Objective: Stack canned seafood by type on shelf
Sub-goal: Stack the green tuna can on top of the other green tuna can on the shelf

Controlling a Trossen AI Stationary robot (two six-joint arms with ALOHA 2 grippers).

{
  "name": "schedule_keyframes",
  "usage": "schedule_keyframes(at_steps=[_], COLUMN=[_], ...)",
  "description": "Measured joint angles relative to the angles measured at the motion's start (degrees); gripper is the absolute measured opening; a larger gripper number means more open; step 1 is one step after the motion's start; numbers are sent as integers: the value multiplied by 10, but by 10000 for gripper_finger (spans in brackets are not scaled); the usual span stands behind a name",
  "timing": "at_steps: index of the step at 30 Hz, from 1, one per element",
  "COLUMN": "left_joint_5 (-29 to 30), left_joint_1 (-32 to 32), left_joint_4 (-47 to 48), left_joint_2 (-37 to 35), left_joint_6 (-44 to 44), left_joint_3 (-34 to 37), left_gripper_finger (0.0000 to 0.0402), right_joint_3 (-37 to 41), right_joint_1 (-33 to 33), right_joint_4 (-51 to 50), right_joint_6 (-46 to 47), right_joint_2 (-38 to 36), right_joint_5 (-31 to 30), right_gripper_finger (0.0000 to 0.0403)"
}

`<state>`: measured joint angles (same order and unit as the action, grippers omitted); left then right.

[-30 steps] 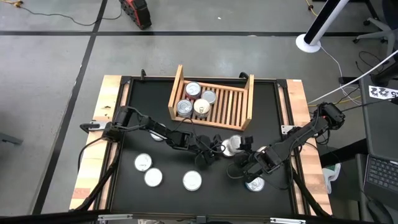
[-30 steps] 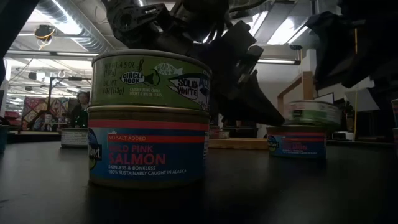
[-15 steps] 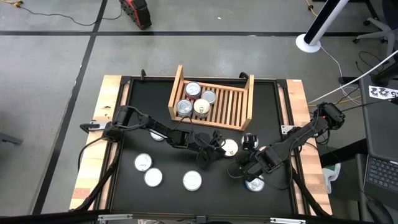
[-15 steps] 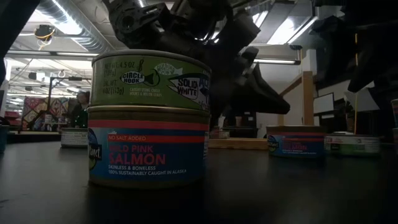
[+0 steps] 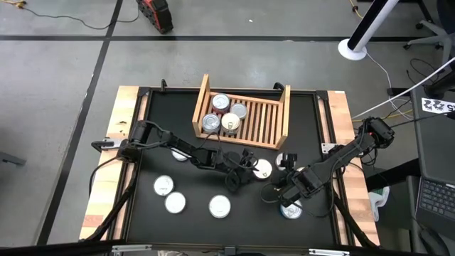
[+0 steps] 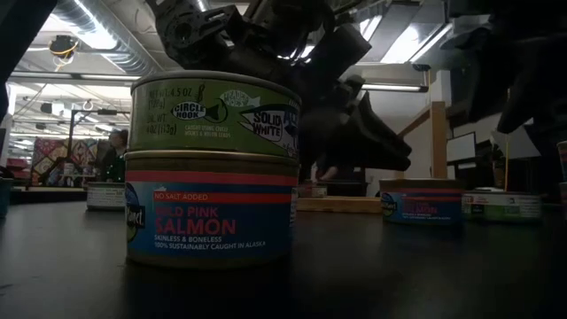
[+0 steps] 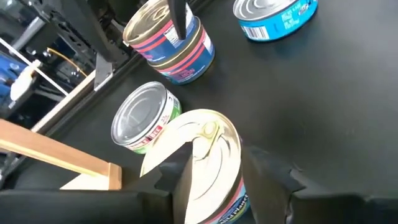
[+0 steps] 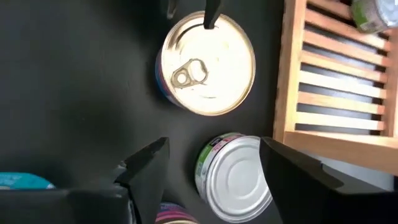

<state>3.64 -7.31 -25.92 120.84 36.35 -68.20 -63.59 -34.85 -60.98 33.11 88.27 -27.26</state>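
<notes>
Left tool astride tin, green-labelled tin beside

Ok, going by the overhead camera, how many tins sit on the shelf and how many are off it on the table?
Tins on the shelf: 4
Tins on the table: at least 6 lids showing
Total: at least 10; stacks and the arms may hide more.
</notes>
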Motion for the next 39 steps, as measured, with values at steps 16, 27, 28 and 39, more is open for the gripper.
schedule_keyframes(at_steps=[16,27,28,39], left_joint_5=[-34,-34,-33,-30], left_joint_1=[5,6,6,7], left_joint_4=[-38,-47,-48,-46], left_joint_2=[0,0,0,0], left_joint_6=[-8,-48,-48,-49], left_joint_3=[0,-39,-41,-42], left_gripper_finger=[128,105,103,87], right_joint_3=[0,43,50,119], right_joint_1=[10,83,89,102], right_joint_4=[-25,-16,-15,62], right_joint_6=[3,25,26,22], right_joint_2=[0,0,0,0], right_joint_5=[40,97,112,134], right_gripper_finger=[250,250,250,209])
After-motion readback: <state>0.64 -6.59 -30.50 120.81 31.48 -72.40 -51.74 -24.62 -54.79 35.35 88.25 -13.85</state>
